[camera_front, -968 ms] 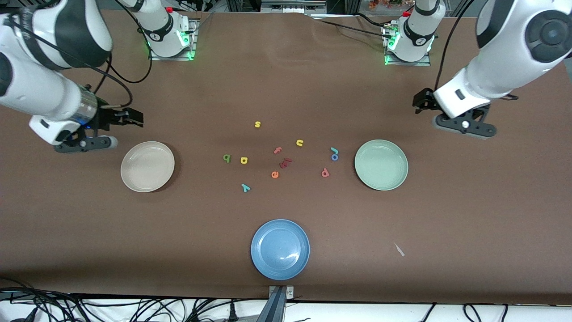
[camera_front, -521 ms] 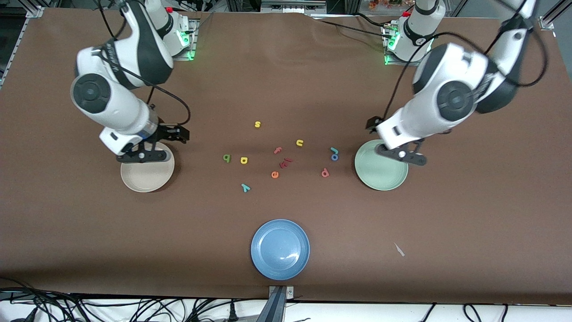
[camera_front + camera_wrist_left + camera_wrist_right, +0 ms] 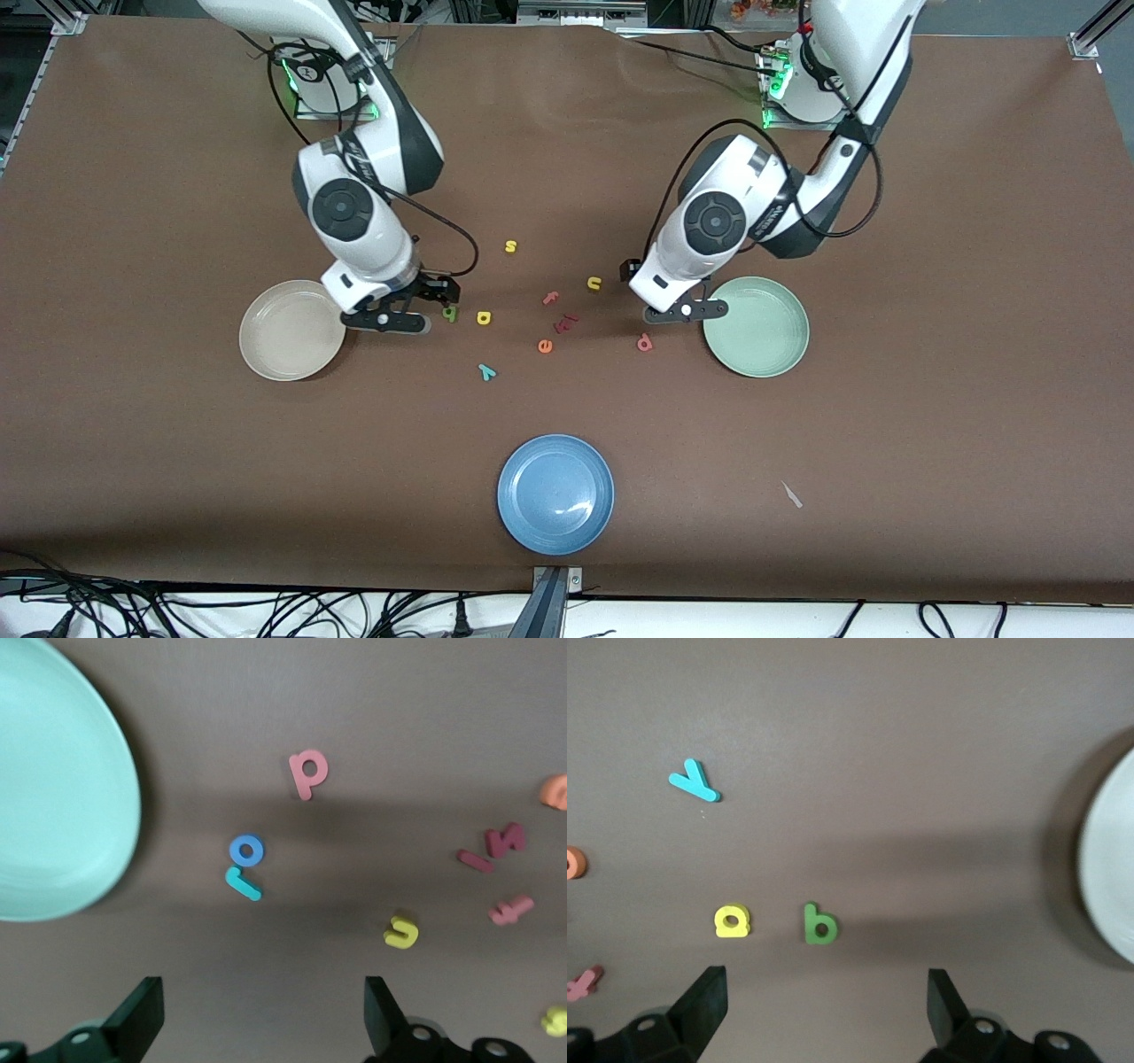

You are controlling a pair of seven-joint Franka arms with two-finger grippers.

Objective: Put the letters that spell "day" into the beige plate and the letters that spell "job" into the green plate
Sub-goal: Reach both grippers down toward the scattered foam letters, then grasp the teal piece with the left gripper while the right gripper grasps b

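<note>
My right gripper [image 3: 416,312] is hanging spread wide and empty over the bare table between the beige plate [image 3: 292,330] and the green b [image 3: 450,312], low above the surface. In the right wrist view the fingertips [image 3: 700,1005] are bracketing the b [image 3: 820,924] and the yellow a [image 3: 732,921], which are lying side by side; the teal y [image 3: 695,781] is lying apart from them, nearer the front camera. I judge this stance as a lineup for taking the b first, since it is the letter closest to the beige plate.

My left gripper [image 3: 675,306] is also spread and carrying nothing, hovering just beside the green plate [image 3: 756,326] on its middle-of-table side. It is covering the blue o [image 3: 246,850] and the teal j [image 3: 242,883] in the front view; the left wrist view is showing them touching or nearly so. The salmon d [image 3: 645,342] is lying near them, nearer the front camera. The close pairing is calling for a careful single pick.

Both plates are holding no letters. The yellow s [image 3: 510,246], the yellow u [image 3: 594,283], the salmon f [image 3: 551,299], the orange e [image 3: 545,346] and a dark red piece [image 3: 567,322] are lying mid-table. The blue plate [image 3: 555,494] is sitting near the front edge of the brown table [image 3: 177,461], with a pale scrap [image 3: 791,494] toward my left arm's end. Cables are running along the front edge.
</note>
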